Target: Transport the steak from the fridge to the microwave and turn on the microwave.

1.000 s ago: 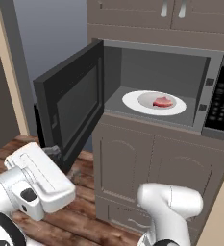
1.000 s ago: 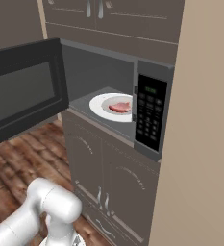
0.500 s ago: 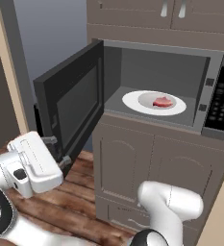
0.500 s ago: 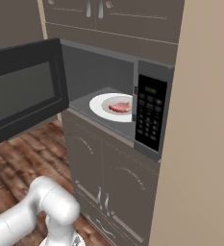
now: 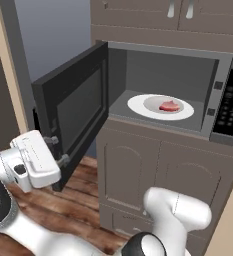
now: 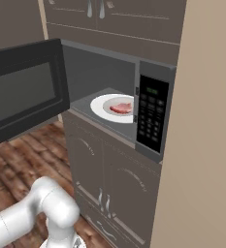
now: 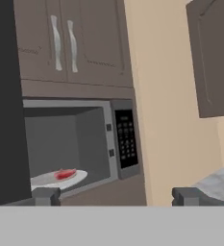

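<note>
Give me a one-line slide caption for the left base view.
Steak resting on the turntable plate inside the microwave, door swung wide open beside the robot's hand.

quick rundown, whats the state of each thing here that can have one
microwave: dark inside, not shut
microwave door: swung wide open to the left
steak: lying flat on the turntable plate, inside the microwave
turntable plate: seated on the microwave floor, holding the steak
gripper: open, holding nothing, out beside the open door
upper cabinet doors: closed
lower cabinet doors: closed
</note>
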Controlling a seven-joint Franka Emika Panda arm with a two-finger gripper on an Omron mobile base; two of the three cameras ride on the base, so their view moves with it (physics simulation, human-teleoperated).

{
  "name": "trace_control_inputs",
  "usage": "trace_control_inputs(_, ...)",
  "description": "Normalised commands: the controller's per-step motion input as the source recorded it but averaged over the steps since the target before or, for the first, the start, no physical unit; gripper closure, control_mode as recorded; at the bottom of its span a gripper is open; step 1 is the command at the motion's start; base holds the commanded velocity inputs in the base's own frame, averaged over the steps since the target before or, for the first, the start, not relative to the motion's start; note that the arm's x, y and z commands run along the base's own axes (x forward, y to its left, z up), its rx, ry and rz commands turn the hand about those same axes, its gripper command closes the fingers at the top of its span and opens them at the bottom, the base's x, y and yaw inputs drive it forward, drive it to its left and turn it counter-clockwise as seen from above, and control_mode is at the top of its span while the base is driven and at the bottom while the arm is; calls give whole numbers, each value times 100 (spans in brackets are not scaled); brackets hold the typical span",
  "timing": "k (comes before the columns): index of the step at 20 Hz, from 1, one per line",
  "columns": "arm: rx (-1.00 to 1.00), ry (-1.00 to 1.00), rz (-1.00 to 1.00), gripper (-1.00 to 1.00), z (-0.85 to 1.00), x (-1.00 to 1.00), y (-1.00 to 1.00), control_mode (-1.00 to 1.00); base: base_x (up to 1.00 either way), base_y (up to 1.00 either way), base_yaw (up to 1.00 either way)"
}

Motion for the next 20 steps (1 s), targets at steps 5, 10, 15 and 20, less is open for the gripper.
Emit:
trace_control_inputs(5,0,-6,0,-100,-2,-29,27,-100,0,0,0)
trace_control_inputs(10,0,-12,0,-100,0,-47,61,-100,0,0,0)
trace_control_inputs(15,0,-4,0,-100,0,38,60,-100,0,0,0)
trace_control_inputs(20,0,0,-4,-100,-12,97,37,-100,0,0,0)
